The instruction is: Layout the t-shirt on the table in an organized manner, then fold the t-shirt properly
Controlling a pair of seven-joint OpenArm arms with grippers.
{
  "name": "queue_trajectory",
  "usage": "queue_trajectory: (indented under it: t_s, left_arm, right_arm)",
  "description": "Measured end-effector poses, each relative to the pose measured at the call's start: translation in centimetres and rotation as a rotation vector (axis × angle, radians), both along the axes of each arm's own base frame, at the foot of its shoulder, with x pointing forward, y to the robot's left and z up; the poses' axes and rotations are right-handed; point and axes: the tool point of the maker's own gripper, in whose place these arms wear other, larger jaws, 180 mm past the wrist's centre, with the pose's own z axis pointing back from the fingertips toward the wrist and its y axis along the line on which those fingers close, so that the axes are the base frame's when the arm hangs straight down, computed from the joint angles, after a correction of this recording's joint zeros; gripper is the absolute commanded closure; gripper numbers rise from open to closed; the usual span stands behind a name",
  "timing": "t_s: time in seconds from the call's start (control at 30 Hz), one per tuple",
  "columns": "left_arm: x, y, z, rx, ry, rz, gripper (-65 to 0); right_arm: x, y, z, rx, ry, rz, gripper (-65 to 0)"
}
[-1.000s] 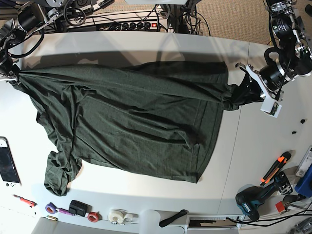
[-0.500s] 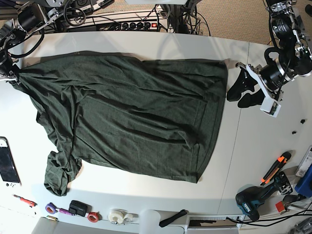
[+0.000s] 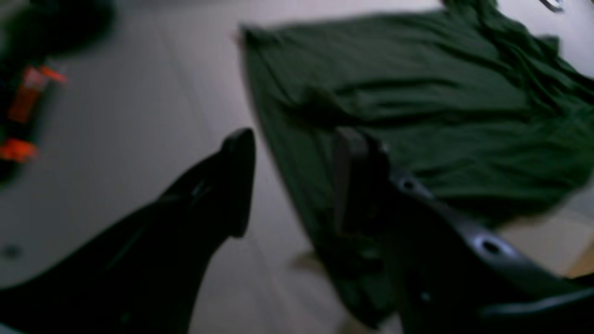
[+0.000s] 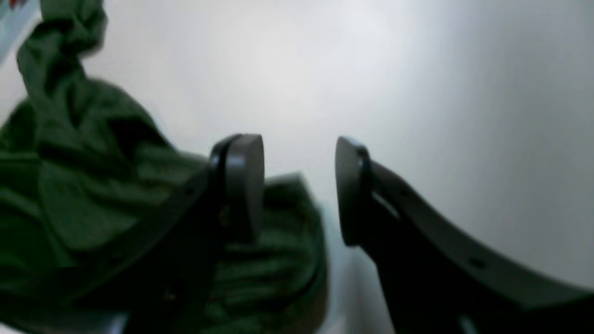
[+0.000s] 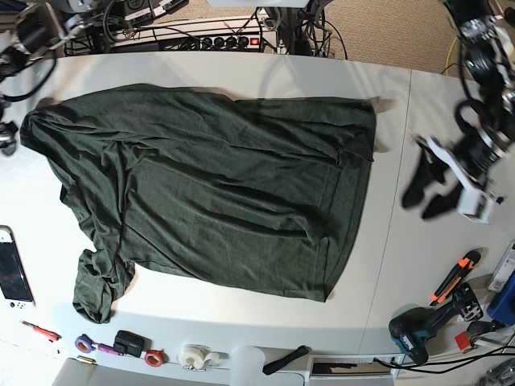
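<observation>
- The t-shirt [image 5: 209, 193] is spread on the tabletop [image 5: 402, 121], long axis crosswise.
- Both the left gripper [image 5: 430, 193] and right gripper [image 4: 299, 190] are seen part open, empty, just outside opposite ends.

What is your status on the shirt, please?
Left gripper and right gripper open, empty. T-shirt spread on table, one sleeve bunched. Nothing obstructing.

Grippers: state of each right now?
Left gripper: open, holding nothing, beside the t-shirt edge.
Right gripper: open, holding nothing, t-shirt lies just below it.
</observation>
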Motion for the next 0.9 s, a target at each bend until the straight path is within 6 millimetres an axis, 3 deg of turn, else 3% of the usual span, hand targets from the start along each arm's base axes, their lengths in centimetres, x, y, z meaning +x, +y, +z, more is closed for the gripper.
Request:
queue_trajectory:
  t_s: [0.13,0.27,0.43,0.5,0.7,0.8,0.9]
  left_arm:
    - [1.0,1.4,1.8,0.023,-0.05,0.028,-27.5]
    - [1.3,2.3,2.8,0.035,-0.078,0.048,-27.5]
    - [1.4,3.2,2.2,0.089,-0.067,0.083,-27.5]
    - [1.4,3.3,2.2,0.093,-0.066,0.085,-27.5]
    - [1.4,3.3,2.2,0.093,-0.066,0.085,-27.5]
    - [1.4,3.3,2.2,0.092,-0.067,0.085,-27.5]
    - [1.5,3.3,2.2,0.092,-0.067,0.085,-27.5]
  right_arm:
    - [0.2,-0.4,1.7,0.018,-0.02,0.024,-25.3]
    - [0.3,0.7,3.0,0.119,-0.121,0.054,-25.3]
    - [-2.2,1.4,4.4,0.243,-0.358,0.026,-25.3]
    - [-4.0,1.0,3.9,0.266,-0.391,-0.023,-25.3]
    - [-9.1,1.3,-0.7,0.319,-0.28,-0.148,-25.3]
    - [-9.7,2.4,-2.9,0.372,-0.259,-0.194,-25.3]
    - [-9.4,2.7,-3.6,0.369,-0.257,-0.212,-25.3]
